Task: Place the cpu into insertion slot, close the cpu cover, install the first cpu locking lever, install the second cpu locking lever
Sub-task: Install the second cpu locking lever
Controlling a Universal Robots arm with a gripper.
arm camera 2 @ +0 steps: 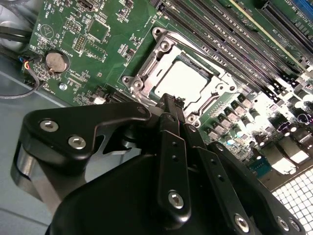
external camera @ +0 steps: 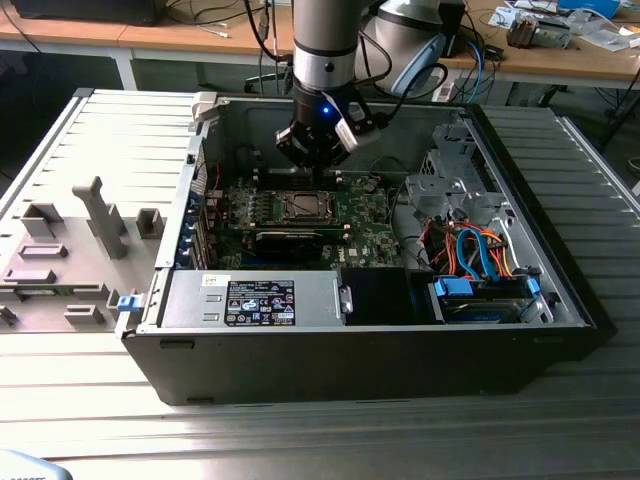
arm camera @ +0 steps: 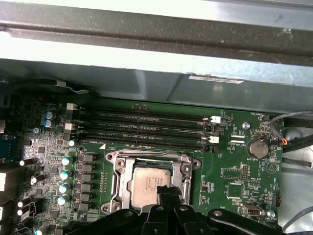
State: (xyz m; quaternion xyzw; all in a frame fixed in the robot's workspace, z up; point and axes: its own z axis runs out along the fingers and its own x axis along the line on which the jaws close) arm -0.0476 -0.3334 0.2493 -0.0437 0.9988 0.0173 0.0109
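The grey robot arm is reaching down into the open black computer case [external camera: 380, 350], which is lying on its side on the ribbed grey metal worktop [external camera: 320, 440], and its black gripper [external camera: 318, 150] is hanging just above the green motherboard [external camera: 370, 215]. In both wrist views the small flat square cpu with the pale silver-grey metal top [arm camera 2: 182, 81] [arm camera: 149, 183] is sitting flat inside the insertion slot, and the thin dark-metal cpu cover [arm camera 2: 161, 54] [arm camera: 151, 159] is lying down around it as a frame, with the chip showing through its centre window. The jaws are drawn together, the two black fingertips [arm camera 2: 171, 105] pressed narrow with nothing between them, and they are hovering at the edge of the socket, just over one corner of the chip [arm camera: 166, 191]. Beside the socket a row of long black memory slots [arm camera: 146, 129] is running along the board, and a round silver coin battery [arm camera: 257, 148] is sitting well apart from it. On the exterior view's right, orange and blue cables [external camera: 475, 255] are bundling near the drive bay
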